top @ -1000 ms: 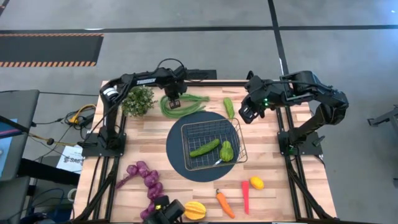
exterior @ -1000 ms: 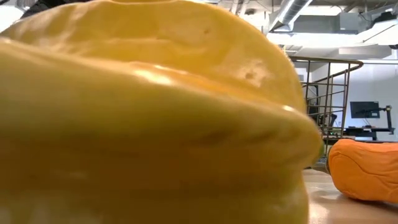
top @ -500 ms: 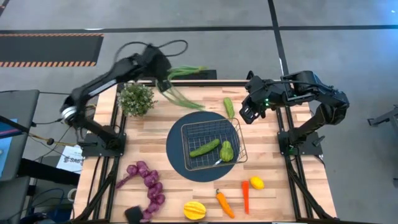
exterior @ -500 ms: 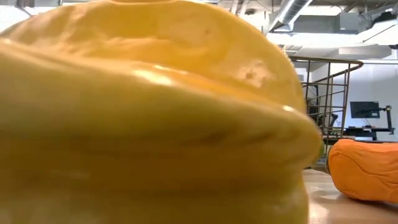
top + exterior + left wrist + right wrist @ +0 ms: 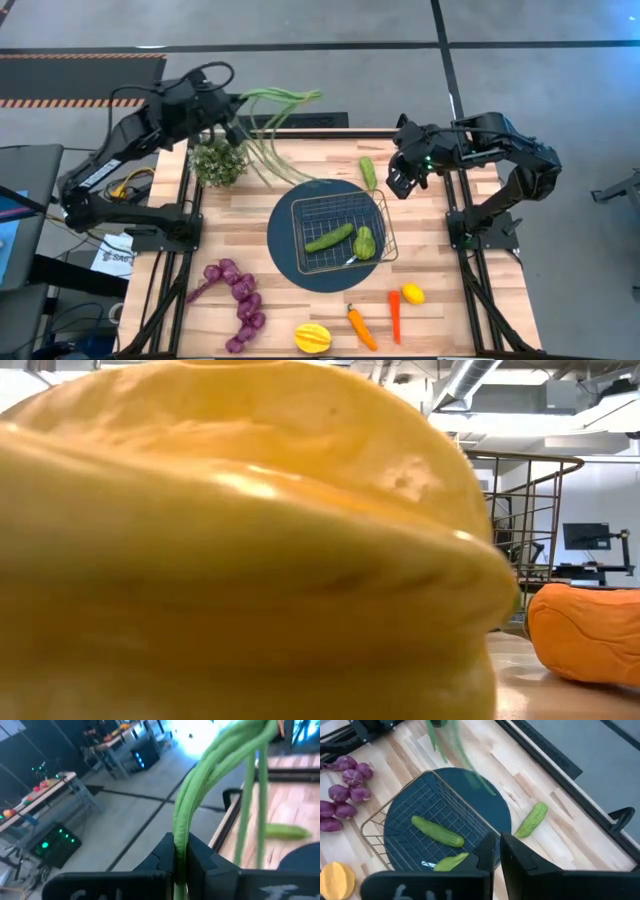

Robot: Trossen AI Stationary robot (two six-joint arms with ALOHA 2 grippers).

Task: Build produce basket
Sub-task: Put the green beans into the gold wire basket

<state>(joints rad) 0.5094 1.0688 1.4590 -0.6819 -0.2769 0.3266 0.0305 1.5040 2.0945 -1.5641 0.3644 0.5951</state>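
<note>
Two arms up, only the left is working. Left end effector is clamped fully shut on the green bean bundle, held high over the table's far-left corner. The beans trail loose from the fingers, tips hanging toward the basket but just short of it. The potted plant sits right under that end effector.

Right end effector hovers beside the basket's far-right corner, fingers almost together with nothing between them. A stray cucumber lies on the table just beside it, outside the basket.

The basket sits on the round blue mat with two green pieces in it. The rest of the produce is well away along the near edge: red onion string, yellow ribbed fruit, carrot, red chili, lemon.

Risks, my read:
- The grip is at one end of a long, floppy bundle, so loose strands could slide out on the swing.
- Dangling tips could snag the plant or catch the wire rim.
- The bundle is longer than the basket, so it will likely drape over the side unless coiled.
- The arms are apart now, but a clash is possible if both go to the basket.

Blind spots: the low view is almost all yellow fruit, basket partly hidden. The left wrist view can't show how much bean sits inside the fingers.
</note>
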